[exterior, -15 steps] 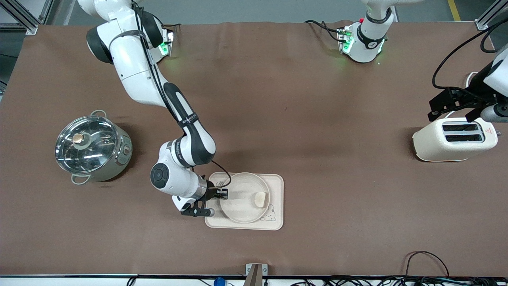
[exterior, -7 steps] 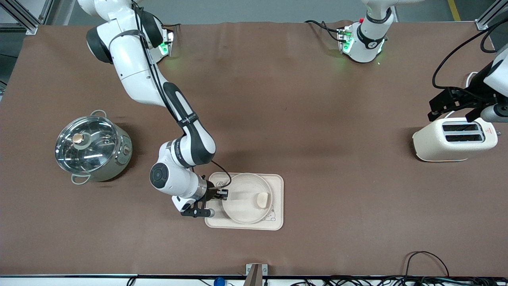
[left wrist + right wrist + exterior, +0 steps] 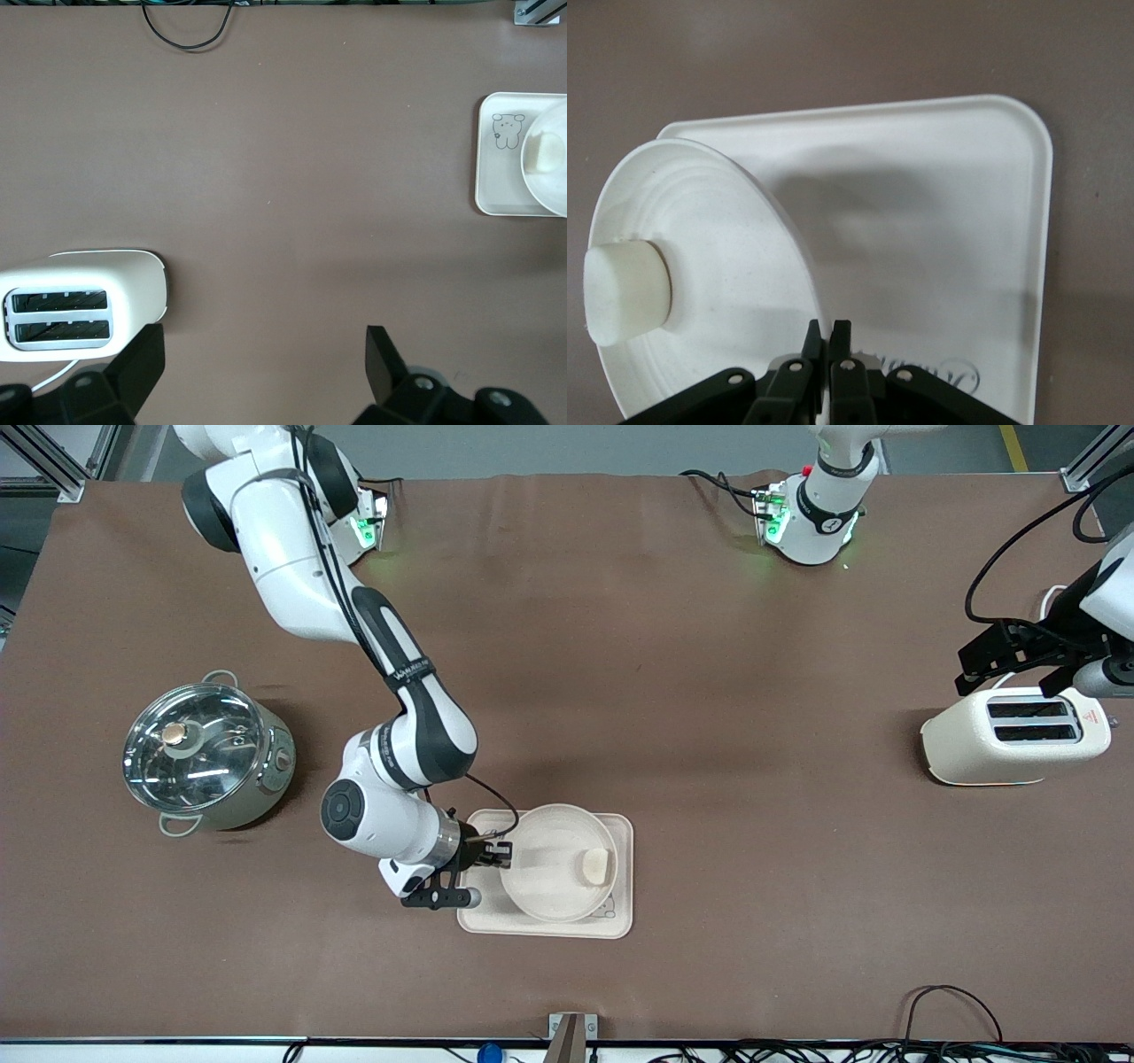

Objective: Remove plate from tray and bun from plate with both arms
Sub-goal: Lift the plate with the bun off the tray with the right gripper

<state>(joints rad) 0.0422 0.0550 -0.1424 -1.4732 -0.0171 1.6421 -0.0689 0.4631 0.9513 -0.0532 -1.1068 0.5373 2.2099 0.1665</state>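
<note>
Plainly, the plate (image 3: 556, 861) is tilted over the rabbit tray (image 3: 620, 921), its rim pinched by the right gripper (image 3: 498, 855) at the plate's nine o'clock edge. Only the right wrist view shows those fingers (image 3: 841, 336) pressed onto the thin rim, with the bun (image 3: 625, 292) resting inside the plate against its low side. From the front view the bun (image 3: 594, 863) sits near the plate's three o'clock rim. The right arm reaches down from its base, wrist turned steeply down toward the worktop (image 3: 673, 691). The left gripper (image 3: 1014, 661) waits above the toaster (image 3: 1019, 735), fingers (image 3: 383, 363) spread wide and empty. A lidded pot (image 3: 204, 753) stands toward the right arm's end.
</note>
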